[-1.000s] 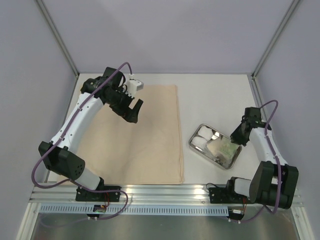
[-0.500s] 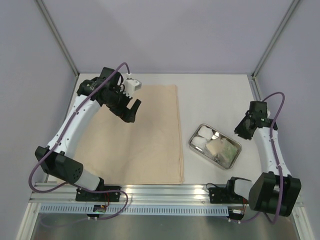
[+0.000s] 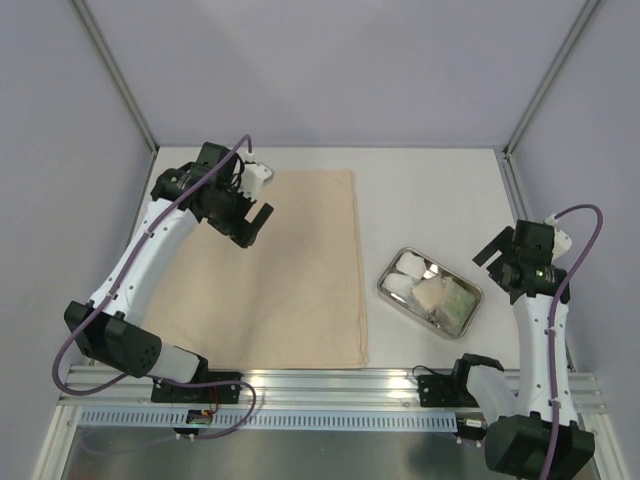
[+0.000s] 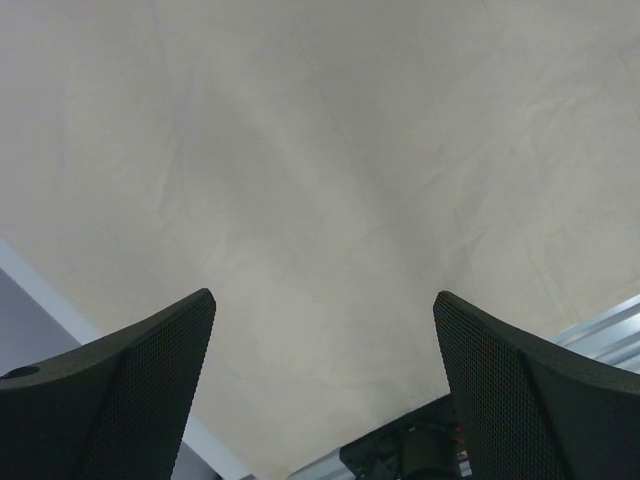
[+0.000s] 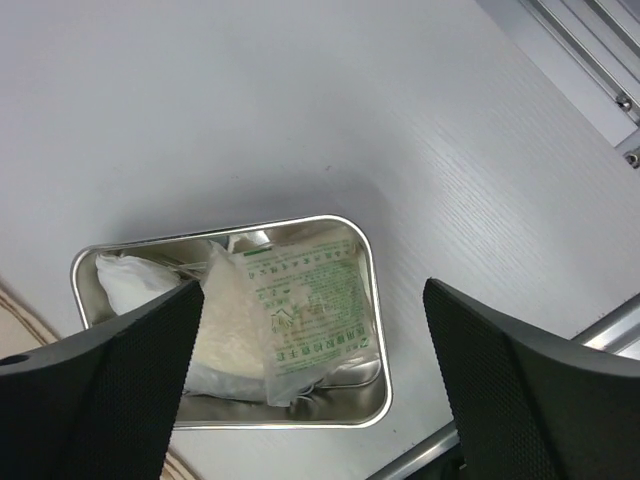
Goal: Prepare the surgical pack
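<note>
right claw withdrew from tray (packet print wrist-only).

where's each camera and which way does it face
Top external: above, behind the bases, looking down on the table; both arms, left hand, right hand show.
Left wrist: on the left arm, facing down at beige cloth; open fingers show.
Right wrist: on the right arm, facing down at steel tray; open fingers show.
Shared: tray, in top and right wrist.

One cloth, one steel tray, one printed packet; two tools: left tool, right tool
</note>
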Controlling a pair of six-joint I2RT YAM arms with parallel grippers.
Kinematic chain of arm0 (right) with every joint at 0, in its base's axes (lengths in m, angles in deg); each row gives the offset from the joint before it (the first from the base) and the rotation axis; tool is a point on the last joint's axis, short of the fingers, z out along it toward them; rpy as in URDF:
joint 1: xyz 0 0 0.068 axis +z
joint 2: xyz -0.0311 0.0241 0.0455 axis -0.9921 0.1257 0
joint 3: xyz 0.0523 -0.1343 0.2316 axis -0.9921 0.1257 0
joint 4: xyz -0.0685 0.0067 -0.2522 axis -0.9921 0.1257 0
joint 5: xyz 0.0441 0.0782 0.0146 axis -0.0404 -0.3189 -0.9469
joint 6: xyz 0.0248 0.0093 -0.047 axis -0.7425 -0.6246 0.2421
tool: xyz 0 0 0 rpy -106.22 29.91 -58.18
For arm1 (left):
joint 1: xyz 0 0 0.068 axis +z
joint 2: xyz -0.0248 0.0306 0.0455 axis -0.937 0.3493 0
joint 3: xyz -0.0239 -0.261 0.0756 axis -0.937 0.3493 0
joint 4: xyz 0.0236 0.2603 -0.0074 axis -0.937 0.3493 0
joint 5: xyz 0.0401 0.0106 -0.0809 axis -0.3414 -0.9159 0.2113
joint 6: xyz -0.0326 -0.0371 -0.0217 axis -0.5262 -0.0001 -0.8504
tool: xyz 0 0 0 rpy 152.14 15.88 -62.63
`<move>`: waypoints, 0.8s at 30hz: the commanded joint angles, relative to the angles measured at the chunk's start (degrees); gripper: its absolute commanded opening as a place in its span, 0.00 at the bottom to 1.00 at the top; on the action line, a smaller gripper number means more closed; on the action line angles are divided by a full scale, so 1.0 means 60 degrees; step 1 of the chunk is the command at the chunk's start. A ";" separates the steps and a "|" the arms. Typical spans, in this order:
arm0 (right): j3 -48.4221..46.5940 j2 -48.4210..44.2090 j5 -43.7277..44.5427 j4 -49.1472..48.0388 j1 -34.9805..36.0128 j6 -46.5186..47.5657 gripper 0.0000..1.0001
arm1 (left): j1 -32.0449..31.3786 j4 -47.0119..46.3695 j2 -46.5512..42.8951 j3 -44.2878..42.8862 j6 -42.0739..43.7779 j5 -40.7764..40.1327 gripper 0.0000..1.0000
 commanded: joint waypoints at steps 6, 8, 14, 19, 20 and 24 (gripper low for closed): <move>0.0960 0.1239 -0.1228 0.0646 -0.0046 -0.1078 0.31 | 0.0024 -0.0541 -0.0335 0.0587 0.0142 -0.0577 1.00; 0.1022 0.1533 -0.0982 0.0718 -0.0061 -0.1283 0.32 | 0.0024 -0.0571 -0.0423 0.0647 0.0172 -0.0548 1.00; 0.1241 0.1607 -0.0453 0.0982 -0.0046 -0.1913 0.45 | 0.0024 -0.0600 -0.0570 0.0603 0.0230 -0.0358 1.00; 0.1797 0.1943 -0.0219 0.0705 -0.0061 -0.2250 0.47 | 0.0024 -0.0542 -0.0497 0.0442 0.0274 -0.0196 1.00; 0.1827 0.2060 -0.0335 0.0632 -0.0061 -0.2265 0.46 | 0.0024 -0.0527 -0.0497 0.0442 0.0289 -0.0124 1.00; 0.1988 0.2602 -0.0059 0.0295 -0.0061 -0.2309 0.43 | 0.0024 -0.0425 -0.0453 0.0325 0.0303 -0.0064 1.00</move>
